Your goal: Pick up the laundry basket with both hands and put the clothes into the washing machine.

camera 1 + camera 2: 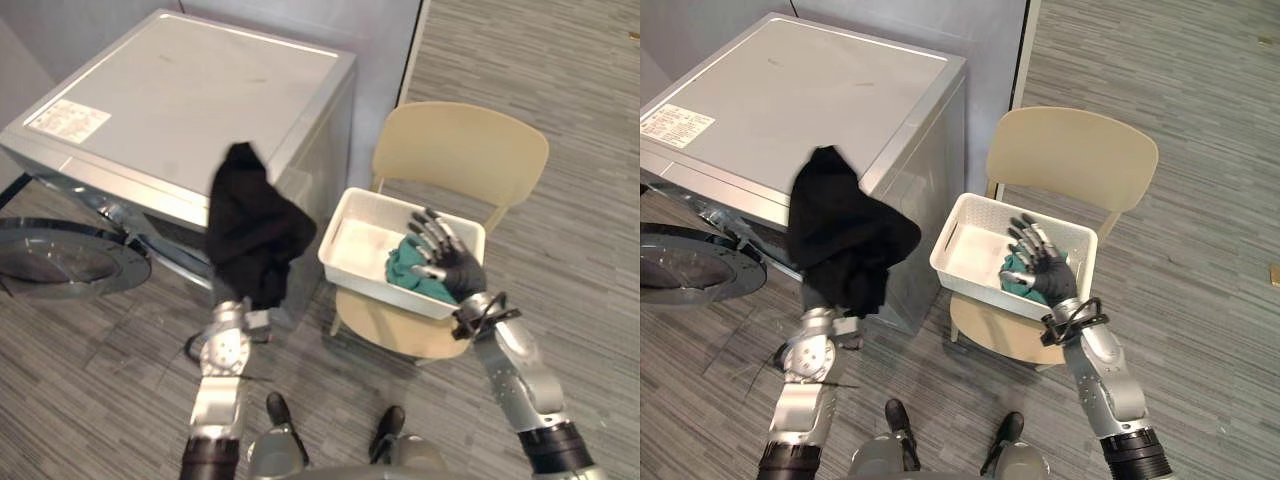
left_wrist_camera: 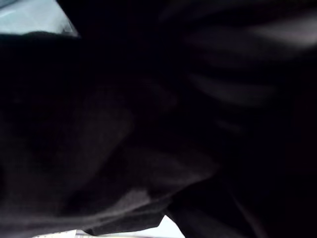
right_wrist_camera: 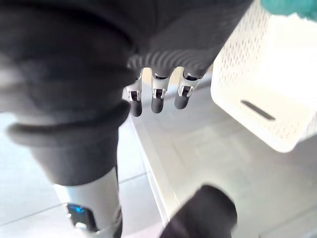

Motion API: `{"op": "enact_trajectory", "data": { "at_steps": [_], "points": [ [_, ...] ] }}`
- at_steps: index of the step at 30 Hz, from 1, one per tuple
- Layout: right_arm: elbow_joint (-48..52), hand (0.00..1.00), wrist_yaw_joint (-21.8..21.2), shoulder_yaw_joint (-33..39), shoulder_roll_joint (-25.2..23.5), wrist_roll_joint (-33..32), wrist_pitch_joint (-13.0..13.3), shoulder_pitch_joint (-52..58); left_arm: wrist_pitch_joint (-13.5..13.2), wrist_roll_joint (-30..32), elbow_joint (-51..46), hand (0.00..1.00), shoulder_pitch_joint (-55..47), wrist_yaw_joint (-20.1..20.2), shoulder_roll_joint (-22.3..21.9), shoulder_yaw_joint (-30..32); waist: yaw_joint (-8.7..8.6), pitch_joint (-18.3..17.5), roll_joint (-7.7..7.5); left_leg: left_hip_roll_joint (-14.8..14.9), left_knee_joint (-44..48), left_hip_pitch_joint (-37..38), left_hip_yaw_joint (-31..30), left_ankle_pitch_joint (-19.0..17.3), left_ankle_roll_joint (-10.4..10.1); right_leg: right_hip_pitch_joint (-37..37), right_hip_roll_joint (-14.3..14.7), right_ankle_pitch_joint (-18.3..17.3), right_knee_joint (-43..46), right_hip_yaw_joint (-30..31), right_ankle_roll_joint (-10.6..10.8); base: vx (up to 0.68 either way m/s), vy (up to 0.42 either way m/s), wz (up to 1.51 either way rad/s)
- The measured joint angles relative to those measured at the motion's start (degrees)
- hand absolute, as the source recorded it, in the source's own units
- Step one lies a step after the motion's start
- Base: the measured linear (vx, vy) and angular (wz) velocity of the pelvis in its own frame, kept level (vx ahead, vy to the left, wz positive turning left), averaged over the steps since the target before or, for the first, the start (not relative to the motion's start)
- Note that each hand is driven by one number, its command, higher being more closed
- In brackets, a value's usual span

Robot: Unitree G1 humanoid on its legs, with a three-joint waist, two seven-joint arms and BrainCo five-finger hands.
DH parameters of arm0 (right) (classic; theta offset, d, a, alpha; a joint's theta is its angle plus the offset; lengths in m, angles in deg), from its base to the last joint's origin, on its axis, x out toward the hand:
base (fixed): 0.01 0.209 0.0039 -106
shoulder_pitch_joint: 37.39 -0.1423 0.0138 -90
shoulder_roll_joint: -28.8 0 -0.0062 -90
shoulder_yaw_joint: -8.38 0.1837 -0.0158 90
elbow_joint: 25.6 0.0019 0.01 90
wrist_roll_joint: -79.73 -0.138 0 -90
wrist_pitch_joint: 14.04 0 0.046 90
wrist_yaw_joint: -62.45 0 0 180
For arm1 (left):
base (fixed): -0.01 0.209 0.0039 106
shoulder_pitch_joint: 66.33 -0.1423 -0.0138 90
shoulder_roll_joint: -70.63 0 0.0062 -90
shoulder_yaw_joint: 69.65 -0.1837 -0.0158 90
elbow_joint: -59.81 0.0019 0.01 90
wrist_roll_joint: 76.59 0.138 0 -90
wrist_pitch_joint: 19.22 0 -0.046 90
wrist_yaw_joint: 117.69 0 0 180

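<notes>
A black garment (image 1: 255, 235) hangs in the air in front of the washing machine (image 1: 180, 100), draped over the end of my left arm (image 1: 225, 350). My left hand is hidden under that cloth, which also covers the left wrist view (image 2: 148, 129). The white laundry basket (image 1: 345, 235) sits on a beige chair (image 1: 460, 150) to the right of the machine. A teal garment (image 1: 405, 272) lies in its right end. My right hand (image 1: 450, 260) hovers over the teal garment, open, its fingers (image 3: 156, 96) spread and holding nothing.
The machine's round door (image 1: 60, 258) stands swung open at the left, low over the grey striped floor (image 1: 560, 80). The chair's backrest rises behind the basket. A pale wall panel (image 1: 385, 50) stands behind the machine.
</notes>
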Motion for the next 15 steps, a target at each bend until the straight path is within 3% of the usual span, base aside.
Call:
{"op": "enact_trajectory", "data": {
  "at_steps": [3,4,6,7,8,9,11,13,14,15],
  "points": [
    [-5.36,0.0,2.54,9.53,0.01,1.6,0.27,-0.14,-0.91,-2.91,-0.41,1.0,-0.42,-0.31,-2.72,3.26,0.08,-0.23,1.05,-0.01,1.99,-4.05,-4.76,0.74,0.54,-0.27,-0.33,-1.8,1.94,-4.51,-0.06,-0.01,0.01,0.82],
    [-7.98,0.0,4.92,13.17,-0.02,2.67,0.45,-0.12,-0.97,-3.99,-1.0,1.0,-1.17,-0.58,-3.35,3.92,0.07,-0.28,1.45,0.01,3.74,-7.07,-6.92,2.82,1.47,-1.42,-0.33,-4.44,4.72,-5.43,-1.27,-0.11,-0.044,1.47],
    [-11.32,0.0,8.13,19.55,-0.56,5.74,0.58,0.07,-1.02,-4.86,-1.91,1.0,-1.6,-1.38,-3.29,4.9,-0.61,-0.38,1.38,-2.03,-0.32,-9.38,-9.31,10.63,2.95,-1.53,-0.6,-5.35,3.81,-7.3,-2.52,-0.13,-0.047,1.55],
    [-13.17,0.0,10.0,23.63,-1.59,8.42,0.53,-0.15,-1.03,-5.38,-2.56,1.0,-2.51,-1.55,-3.81,6.14,0.13,-0.3,1.63,-0.96,5.17,-10.22,-5.83,4.43,5.25,-1.2,-0.99,-4.99,4.07,-10.19,-2.96,-0.07,-0.013,1.04],
    [-15.63,0.0,12.37,28.16,-3.22,10.79,0.53,-0.91,-1.2,-6.09,-2.85,1.0,-4.36,-2.5,-4.37,7.14,0.42,-0.28,1.59,0.62,16.96,-10.66,-0.45,-5.49,8.38,-0.18,-2.08,-4.71,5.0,-12.43,-2.61,-0.08,-0.009,1.11],
    [-16.72,0.0,15.29,33.09,-4.74,14.23,-0.19,0.3,-1.22,-6.4,-2.84,1.0,-6.49,-2.65,-4.2,7.11,0.14,-0.3,1.62,2.3,25.35,-9.2,3.66,-10.79,8.35,1.57,-3.15,-4.66,5.38,-15.26,-2.63,-0.03,0.01,1.27],
    [-17.61,0.0,18.93,39.41,-6.65,19.46,-1.16,2.62,-1.1,-6.38,-2.85,1.0,-8.92,-2.44,-4.0,6.25,-0.94,-0.92,2.07,4.66,30.86,-6.94,6.44,-13.65,8.36,3.78,-4.49,-4.6,5.74,-19.63,-2.53,-0.03,0.07,1.35],
    [-18.5,0.0,24.05,47.51,-9.24,29.06,-4.83,7.19,-0.82,-6.38,-2.95,1.0,-10.41,-2.07,-3.97,5.56,-3.0,-2.71,4.13,8.15,30.7,-5.02,8.4,-14.42,7.73,5.16,-6.59,-3.9,7.29,-26.4,-1.42,-0.02,0.174,1.55],
    [-19.37,0.0,24.77,49.13,-9.79,30.29,-5.42,7.71,-0.82,-6.38,-3.05,1.0,-10.64,-1.95,-4.12,5.63,-3.26,-2.89,4.48,7.85,29.23,-5.02,8.41,-14.66,6.7,5.2,-7.17,-3.49,7.53,-27.51,-0.79,0.0,0.329,1.4],
    [-23.24,0.0,26.22,51.84,-11.32,33.86,-7.11,8.14,-0.65,-6.44,-3.35,1.0,-11.17,-1.25,-4.51,6.16,-3.7,-3.44,5.12,5.96,27.92,-5.32,8.34,-16.7,3.55,5.81,-8.85,-2.41,8.41,-30.3,0.73,0.0,0.32,1.13]
  ]
}}
